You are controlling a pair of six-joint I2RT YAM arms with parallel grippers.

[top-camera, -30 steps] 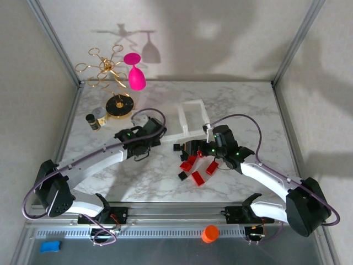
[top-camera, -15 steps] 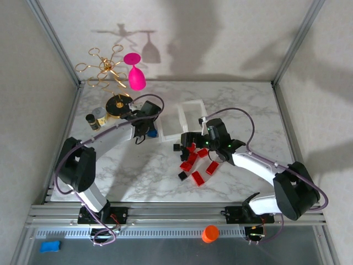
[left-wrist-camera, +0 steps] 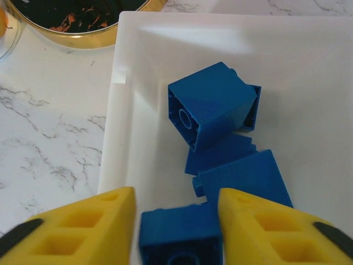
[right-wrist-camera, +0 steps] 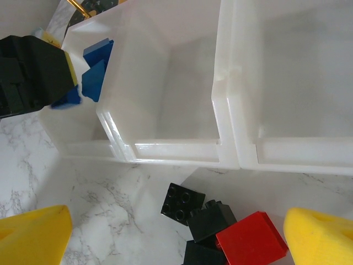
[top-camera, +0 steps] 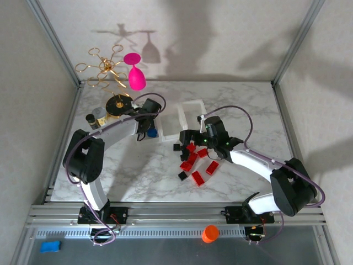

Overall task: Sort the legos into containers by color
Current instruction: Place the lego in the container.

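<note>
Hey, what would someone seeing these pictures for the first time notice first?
Probably the bright blue legos piled in the end compartment of the white containers, close up in the left wrist view. Then the red and black legos scattered on the marble table on their near side, and the upside-down pink glass by the gold rack at the back left corner.

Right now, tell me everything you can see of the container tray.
The container tray is a low, translucent white, plastic-looking piece: three square open-topped compartments joined in a row, lying flat on the marble top. Its left compartment holds several blue bricks, with the left claw poised over them, jaws apart; the other two look empty. Just off its near wall, apart from it, lie black bricks and a red brick.
</note>
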